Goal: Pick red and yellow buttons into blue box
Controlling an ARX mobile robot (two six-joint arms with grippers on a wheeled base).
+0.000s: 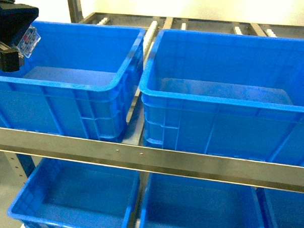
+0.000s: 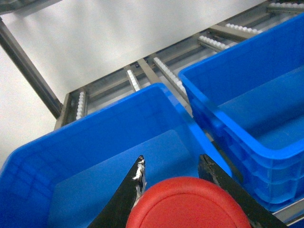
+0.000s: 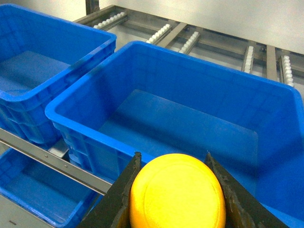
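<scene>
Wrist views | L pincer [image 2: 171,178] grips round red cap [image 2: 187,203] | R pincer [image 3: 173,164] grips smooth yellow cap [image 3: 176,192]

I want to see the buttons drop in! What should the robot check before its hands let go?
1. Left hand holds the red button: ok, the cap sits between its fingers.
2. Right hand holds the yellow button: ok, gripped the same way.
3. Red button is over the left blue box: not yet, the box floor lies just ahead of it.
4. Yellow button is over the right blue box: cannot tell, it looks close to the near rim.
5. Both boxes have room inside: ok, their floors look bare.
6. Boxes sit steady on the shelf rail: ok, both look level.
</scene>
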